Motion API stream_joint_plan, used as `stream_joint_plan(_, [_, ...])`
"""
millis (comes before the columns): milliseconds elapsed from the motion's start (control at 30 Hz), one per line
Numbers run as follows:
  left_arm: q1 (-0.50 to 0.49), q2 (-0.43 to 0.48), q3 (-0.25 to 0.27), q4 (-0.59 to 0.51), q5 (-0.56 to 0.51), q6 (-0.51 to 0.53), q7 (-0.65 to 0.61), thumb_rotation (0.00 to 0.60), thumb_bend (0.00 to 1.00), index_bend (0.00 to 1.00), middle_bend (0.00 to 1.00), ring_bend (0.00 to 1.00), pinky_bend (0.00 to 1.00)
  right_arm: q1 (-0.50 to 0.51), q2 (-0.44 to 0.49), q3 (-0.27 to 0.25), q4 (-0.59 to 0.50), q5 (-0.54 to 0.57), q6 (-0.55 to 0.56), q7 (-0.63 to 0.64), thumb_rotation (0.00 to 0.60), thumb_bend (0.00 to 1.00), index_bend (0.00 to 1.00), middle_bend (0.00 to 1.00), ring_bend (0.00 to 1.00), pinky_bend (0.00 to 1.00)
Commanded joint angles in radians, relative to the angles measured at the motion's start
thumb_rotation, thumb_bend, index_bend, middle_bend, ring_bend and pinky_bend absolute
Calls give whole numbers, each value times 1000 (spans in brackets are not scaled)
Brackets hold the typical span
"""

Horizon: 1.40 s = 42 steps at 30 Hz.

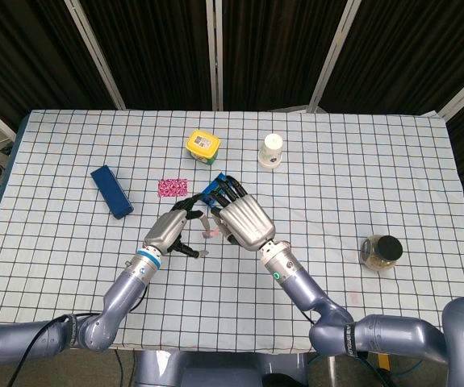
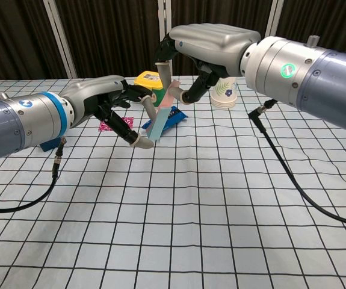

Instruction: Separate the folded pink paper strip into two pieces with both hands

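Observation:
My right hand (image 1: 244, 222) (image 2: 212, 42) pinches the upper end of the folded paper strip (image 2: 160, 117) between thumb and fingers above the table's middle. The strip shows pink on one face and light blue on the other, hanging tilted down to the left. In the head view only a small pink bit of the strip (image 1: 209, 231) shows between the two hands. My left hand (image 1: 171, 230) (image 2: 103, 99) is right beside the strip's lower end, with its fingers spread on either side of it. A grip on the strip is not evident.
Behind the hands lie a blue packet (image 1: 211, 188) (image 2: 176, 114), a pink patterned packet (image 1: 172, 187) and a yellow-lidded green tub (image 1: 202, 146). A white paper cup (image 1: 271, 150) stands further right, a blue box (image 1: 110, 191) at the left, a glass jar (image 1: 380, 251) at the right.

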Motion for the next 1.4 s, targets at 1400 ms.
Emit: stream_joint_plan(1400, [-48, -43, 16, -28, -95, 75, 84, 600, 447, 558, 0, 0, 0, 7, 24, -24, -29, -4, 29, 22, 600, 434, 740, 216, 0, 0])
